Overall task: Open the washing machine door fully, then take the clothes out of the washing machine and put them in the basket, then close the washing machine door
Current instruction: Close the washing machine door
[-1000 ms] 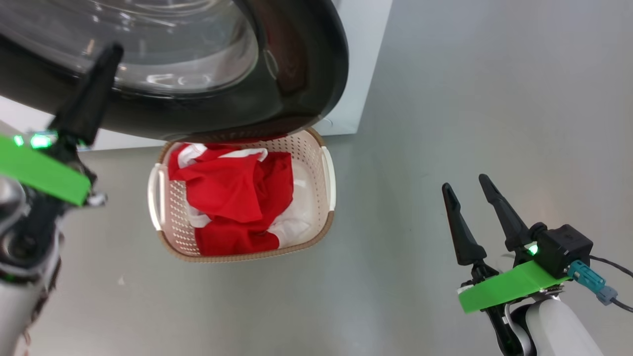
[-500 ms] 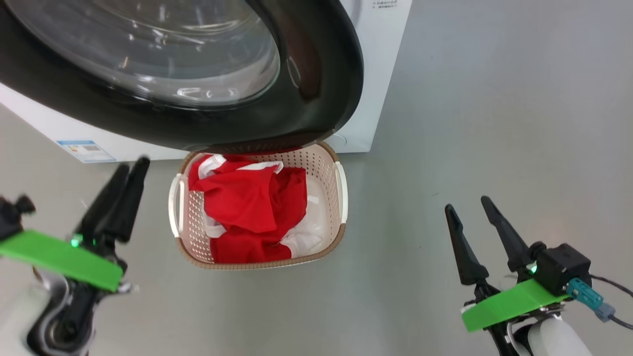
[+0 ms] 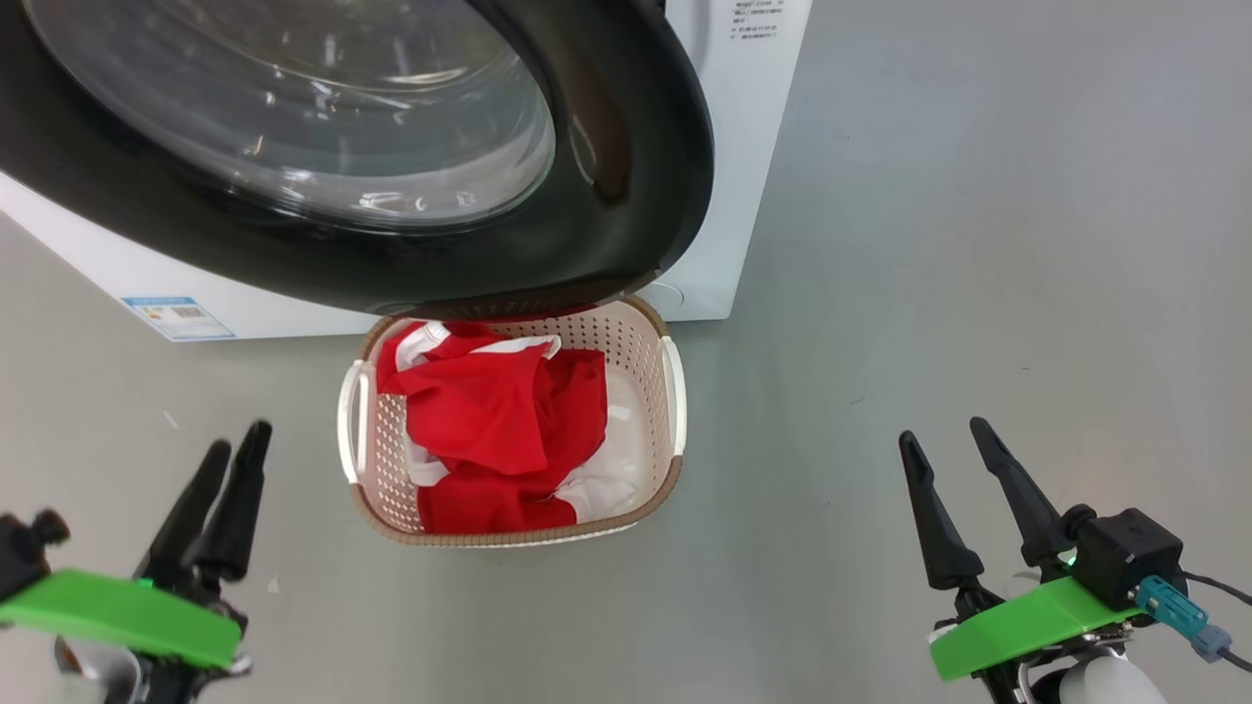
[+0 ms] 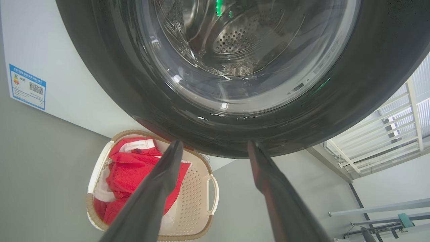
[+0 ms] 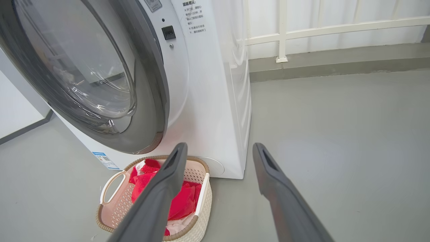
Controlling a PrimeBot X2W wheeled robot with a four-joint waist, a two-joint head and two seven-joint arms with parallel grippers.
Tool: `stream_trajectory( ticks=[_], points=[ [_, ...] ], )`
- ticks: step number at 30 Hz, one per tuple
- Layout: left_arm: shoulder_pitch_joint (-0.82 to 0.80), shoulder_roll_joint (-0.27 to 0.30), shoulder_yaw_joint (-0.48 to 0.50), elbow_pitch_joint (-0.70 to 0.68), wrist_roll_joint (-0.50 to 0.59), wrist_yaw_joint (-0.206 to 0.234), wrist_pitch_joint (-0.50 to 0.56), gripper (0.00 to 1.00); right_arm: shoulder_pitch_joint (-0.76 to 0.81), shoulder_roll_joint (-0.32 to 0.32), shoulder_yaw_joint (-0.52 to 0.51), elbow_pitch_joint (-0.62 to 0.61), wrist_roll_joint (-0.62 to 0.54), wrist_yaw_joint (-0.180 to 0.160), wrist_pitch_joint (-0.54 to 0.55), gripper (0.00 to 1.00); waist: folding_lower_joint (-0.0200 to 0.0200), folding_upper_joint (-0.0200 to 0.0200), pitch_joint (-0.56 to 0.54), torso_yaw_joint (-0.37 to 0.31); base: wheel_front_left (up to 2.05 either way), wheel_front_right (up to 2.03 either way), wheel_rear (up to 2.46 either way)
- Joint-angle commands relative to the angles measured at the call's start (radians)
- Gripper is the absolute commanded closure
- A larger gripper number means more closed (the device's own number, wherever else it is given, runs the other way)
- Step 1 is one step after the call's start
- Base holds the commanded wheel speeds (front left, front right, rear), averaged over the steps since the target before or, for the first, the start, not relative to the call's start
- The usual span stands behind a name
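Each gripper is made of two long fingers, dark and matt, broad at the root and tapered to a blunt tip. Across the base of the left gripper a flat bright-green left plate is fixed, and a small black knob is set beside it. The right gripper is fitted with a like right plate, a black box with rounded corners and a small green light. A teal connector and a grey plug are joined to the box, and a thin black cable is led away. A white forearm is seen beneath. In the right wrist view, a shallow slot is seen sunk into one finger's inner face.
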Motion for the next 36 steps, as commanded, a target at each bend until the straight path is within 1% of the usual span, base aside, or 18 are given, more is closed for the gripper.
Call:
stream_trajectory(
  ticks=[1,10,17,18,27,36],
  points=[
    [0.01,0.031,0.058,-0.005,0.027,-0.006,-0.012,0.0,0.008,-0.004,0.015,-0.026,-0.012,0.006,-0.006,0.0,-0.0001,0.0,-0.001,-0.002,0.0,0.0,0.0],
    [0.098,-0.043,0.146,0.02,0.16,-0.006,-0.012,0.0,0.03,-0.003,0.002,-0.028,-0.011,0.006,-0.006,0.0,-0.0001,0.0,-0.013,-0.008,0.0,0.0,0.0],
    [0.14,-0.101,0.217,0.034,0.308,-0.006,-0.012,0.0,0.041,-0.002,-0.008,-0.03,-0.01,0.006,-0.006,0.0,-0.0001,0.0,-0.023,-0.013,0.0,0.0,0.0],
    [0.151,-0.121,0.244,0.035,0.355,-0.006,-0.012,0.0,0.045,-0.002,-0.011,-0.031,-0.01,0.006,-0.006,0.0,-0.0001,0.0,-0.027,-0.014,0.0,0.0,0.0],
    [0.191,-0.205,0.336,0.018,0.614,-0.006,-0.012,0.0,0.062,0.0,-0.026,-0.034,-0.001,0.006,-0.006,0.0,-0.0001,0.0,-0.048,-0.015,0.0,0.0,0.0],
    [0.228,-0.281,0.424,-0.037,0.809,-0.006,-0.012,0.0,0.074,0.001,-0.029,-0.035,0.004,0.006,-0.006,0.0,-0.0001,0.0,-0.069,-0.017,0.0,0.0,0.0]
  ],
)
